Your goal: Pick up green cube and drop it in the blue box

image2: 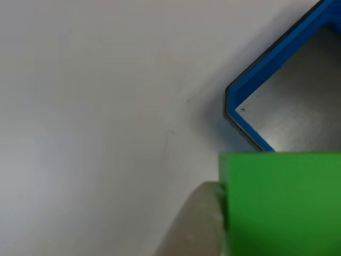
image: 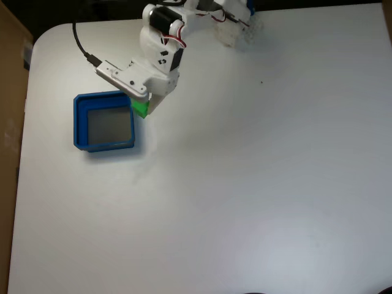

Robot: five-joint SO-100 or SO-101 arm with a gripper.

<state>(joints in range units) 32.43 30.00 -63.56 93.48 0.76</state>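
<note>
In the fixed view my gripper (image: 144, 105) is shut on the small green cube (image: 141, 109) and holds it right beside the upper right corner of the blue box (image: 79, 122). The box is a shallow square tray with a bare grey floor. In the other view the green cube (image2: 282, 205) fills the lower right, with one pale finger (image2: 193, 226) pressed against its left face. Behind the cube, a corner of the blue box (image2: 266, 66) juts into view.
A black cable (image: 82, 46) runs from the wrist toward the table's rounded back left corner. The arm's base (image: 233, 24) stands at the top edge. A brown board (image: 9, 92) lines the left side. White tabletop (image: 257, 184) spreads to the right and front.
</note>
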